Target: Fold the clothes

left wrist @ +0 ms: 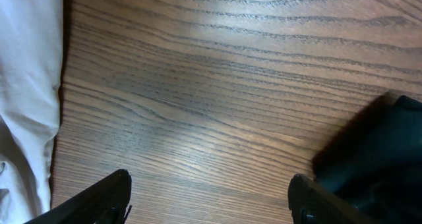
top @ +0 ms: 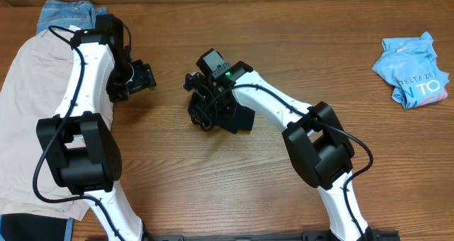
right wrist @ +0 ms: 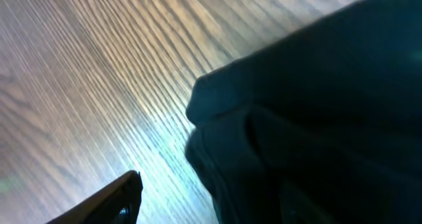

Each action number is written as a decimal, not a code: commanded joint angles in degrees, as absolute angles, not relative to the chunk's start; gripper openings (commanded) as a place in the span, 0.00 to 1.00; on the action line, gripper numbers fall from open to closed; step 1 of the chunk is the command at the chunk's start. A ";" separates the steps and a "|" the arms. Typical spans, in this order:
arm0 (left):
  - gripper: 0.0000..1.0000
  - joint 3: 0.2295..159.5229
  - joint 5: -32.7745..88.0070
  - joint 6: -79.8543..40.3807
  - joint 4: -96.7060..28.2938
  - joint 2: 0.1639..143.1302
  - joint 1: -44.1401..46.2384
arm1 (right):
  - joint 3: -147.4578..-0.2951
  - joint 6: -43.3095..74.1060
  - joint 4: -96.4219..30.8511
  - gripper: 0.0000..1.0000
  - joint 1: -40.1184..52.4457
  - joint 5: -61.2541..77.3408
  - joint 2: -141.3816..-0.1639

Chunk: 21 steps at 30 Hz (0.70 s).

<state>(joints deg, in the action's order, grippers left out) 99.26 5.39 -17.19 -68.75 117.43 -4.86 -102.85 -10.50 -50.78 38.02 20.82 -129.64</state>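
Nearest me the bench [top: 234,191] is bare wood between the two arm bases. Down its left side lies a wide spread of beige cloth, the beige shorts [top: 21,113] as far as I can make out, loose and rumpled under the left arm.

A little further in, about the middle, sits the black T-shirt [top: 242,120]. It is scrunched into a small dark heap, with no logo or hem showing. The right gripper [top: 202,106] is right up against it. In the wrist view the cloth fills most of the picture, and the one finger [right wrist: 122,197] I can see stands far out to the side. The jaws look spread, though the other finger is buried behind fabric.

The left gripper [left wrist: 210,201] hovers over bare wood between the shorts and the shirt, its jaws apart and holding nothing.

I'd say the shirt is light, limp and floppy. It will sag and bunch wherever it is pinched, so it wants taking by two edge points, such as shoulder seams or hem corners, once an edge is teased out of the heap.

Further off, a light-blue printed tee [top: 415,71] lies crumpled at the right. Blue denim [top: 67,14] peeks out at the far left corner. There is no basket or bin anywhere.
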 commanded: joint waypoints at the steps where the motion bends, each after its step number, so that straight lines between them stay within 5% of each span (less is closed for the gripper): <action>1: 0.79 99.85 6.04 -16.73 -68.77 117.54 -4.32 | -108.95 -7.57 -52.75 0.71 36.86 14.50 -121.91; 8: 0.79 99.85 6.04 -16.73 -68.60 117.54 -4.32 | -113.71 1.56 -58.04 0.73 31.20 6.94 -118.34; 12: 0.79 99.85 6.04 -16.73 -68.51 117.54 -4.29 | -111.83 7.01 -58.81 0.55 26.65 7.49 -119.66; 21: 0.79 99.85 6.07 -16.75 -68.29 117.54 -4.12 | -104.31 7.33 -56.31 0.54 24.64 11.66 -124.95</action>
